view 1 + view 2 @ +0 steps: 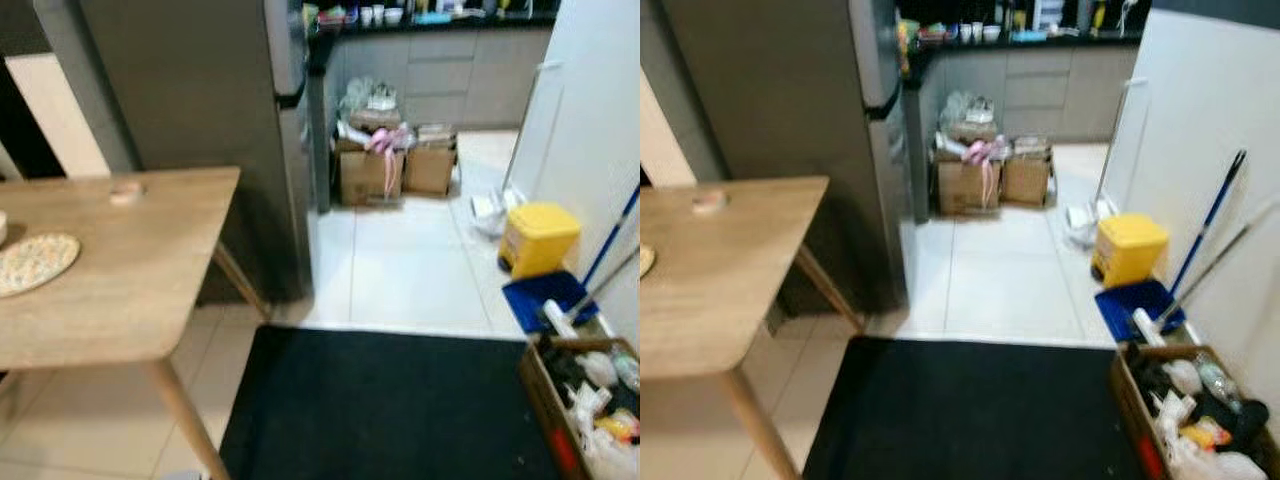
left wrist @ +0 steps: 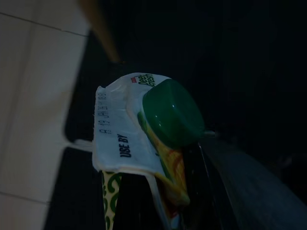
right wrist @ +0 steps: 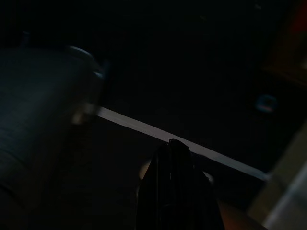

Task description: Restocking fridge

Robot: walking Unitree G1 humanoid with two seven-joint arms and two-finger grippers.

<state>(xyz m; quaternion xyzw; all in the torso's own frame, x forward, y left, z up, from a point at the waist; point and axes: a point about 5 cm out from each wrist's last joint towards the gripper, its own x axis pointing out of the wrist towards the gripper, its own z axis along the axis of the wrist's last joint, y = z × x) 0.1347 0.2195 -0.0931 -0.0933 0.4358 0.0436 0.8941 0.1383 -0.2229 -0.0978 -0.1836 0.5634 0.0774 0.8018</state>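
Carton (image 2: 139, 148) with green cap (image 2: 172, 112) sits in the left gripper (image 2: 192, 191), fingers closed on its lower part; white top reads "USE BY". Below it: black mat and pale tile, seen dimly in the left wrist view. Right gripper (image 3: 175, 187): dark, black fingers look pressed together with nothing between them, over dark floor with a pale strip. Head views: grey fridge (image 1: 200, 110) ahead-left, door closed, standing behind the far corner of a wooden table (image 1: 120, 270). On the table: a patterned plate (image 1: 35, 262) near the left edge and a small pinkish item (image 1: 126, 190) near the far edge. Black mat (image 1: 380, 410) on the floor in front, right of the table leg. Past the fridge, cardboard boxes (image 1: 390, 165) against the grey cabinets. Right side along the white wall: yellow bin (image 1: 538, 238), blue dustpan (image 1: 545, 297) with mop handles leaning, and an open box (image 1: 585, 400) of mixed items at near right.
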